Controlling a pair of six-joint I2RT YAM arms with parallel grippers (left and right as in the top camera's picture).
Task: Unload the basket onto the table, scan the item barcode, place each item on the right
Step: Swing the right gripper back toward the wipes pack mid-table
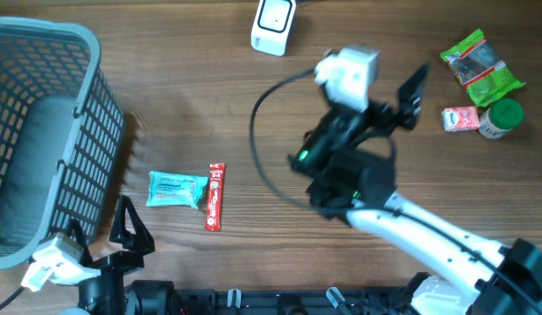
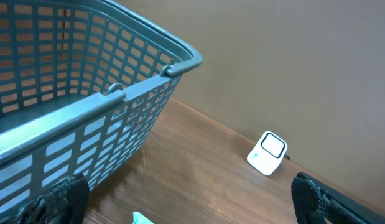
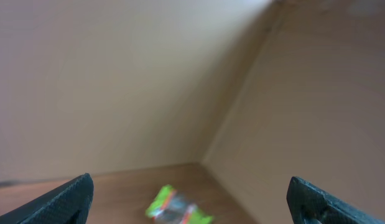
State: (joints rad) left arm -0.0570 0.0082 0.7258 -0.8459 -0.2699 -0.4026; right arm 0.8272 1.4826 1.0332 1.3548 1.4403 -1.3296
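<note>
Red stick sachet [image 1: 215,196], lettering illegibly small

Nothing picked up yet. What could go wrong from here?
The blue packet and red stick lie close together, so the open left gripper may drag both. The black cable loops across the path to the scanner and could snag. The basket wall stands close beside the left gripper.
</note>
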